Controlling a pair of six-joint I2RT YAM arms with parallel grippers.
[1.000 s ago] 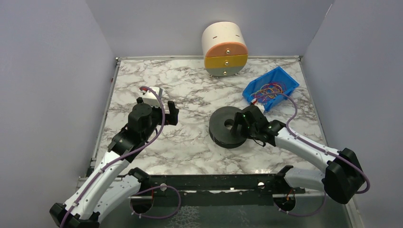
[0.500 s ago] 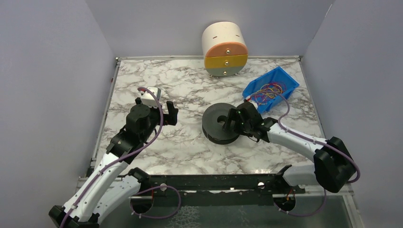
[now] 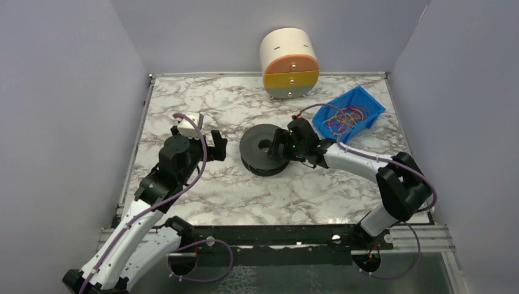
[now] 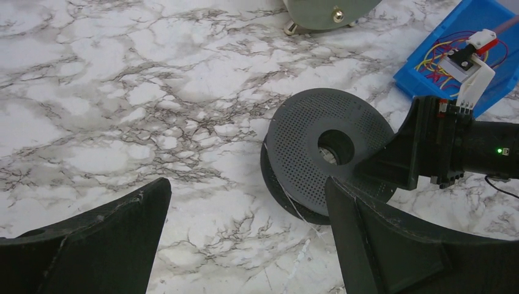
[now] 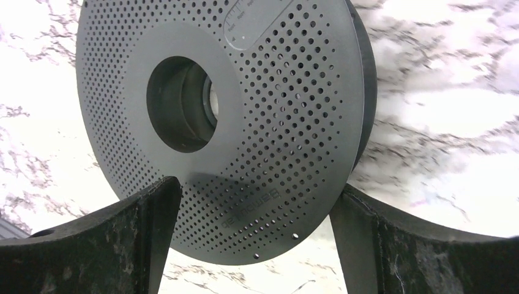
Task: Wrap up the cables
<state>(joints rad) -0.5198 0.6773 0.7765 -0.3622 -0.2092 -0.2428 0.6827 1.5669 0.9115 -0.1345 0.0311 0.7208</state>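
Spread wide, right gripper [image 5: 251,187] straddling perforated spool [image 5: 269,92] rim, moving it left; left gripper [image 4: 245,184] hovering open-fingered, empty.

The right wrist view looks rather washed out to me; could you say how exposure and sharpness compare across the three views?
Right wrist: the marble table is blown to near white, yet the perforations on the spool are sharp. Left wrist: even exposure, spool and blue bin crisp, the near fingers dark and featureless. Top external: soft, even light, no glare.
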